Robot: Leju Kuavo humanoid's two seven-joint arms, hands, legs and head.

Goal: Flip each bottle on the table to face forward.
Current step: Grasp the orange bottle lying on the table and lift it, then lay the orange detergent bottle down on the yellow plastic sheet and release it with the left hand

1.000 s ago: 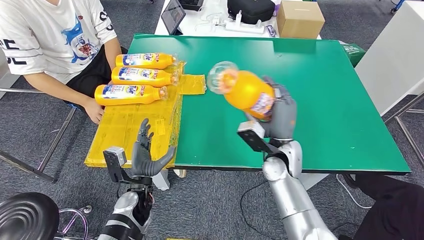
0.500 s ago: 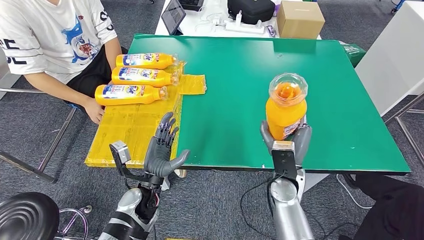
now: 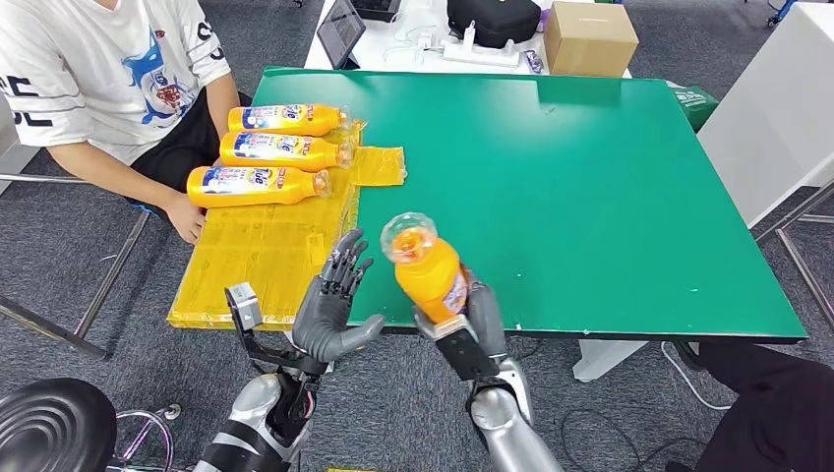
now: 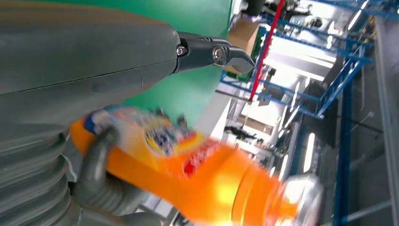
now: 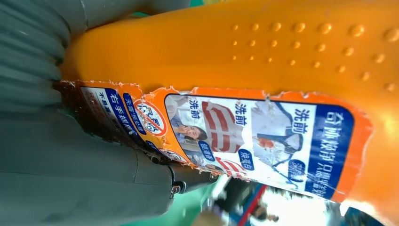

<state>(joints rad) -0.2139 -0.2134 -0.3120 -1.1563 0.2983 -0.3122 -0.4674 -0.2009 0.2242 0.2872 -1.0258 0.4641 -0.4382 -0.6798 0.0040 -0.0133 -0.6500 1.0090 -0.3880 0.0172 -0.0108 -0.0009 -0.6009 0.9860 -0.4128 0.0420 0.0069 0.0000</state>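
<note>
- Right hand (image 3: 470,317) clamped round the lower body of an orange bottle (image 3: 427,270); held above the near edge of the green bench (image 3: 590,177), tilted, clear cap end up and leaning toward the left hand; blue-and-white label with printed pictures visible close up in the right wrist view (image 5: 254,141), torn along its edge.
- Left hand (image 3: 332,300) empty, fingers spread and raised, palm turned toward the held bottle, just beside it but not touching.
- Three more orange bottles (image 3: 258,183) lying on their sides in a row on the yellow mat (image 3: 256,256) at the bench's left side, labels up, caps pointing toward the bench centre.
- Person in a white printed T-shirt (image 3: 98,69) seated at the left of the bench; one hand resting at the mat's edge.
</note>
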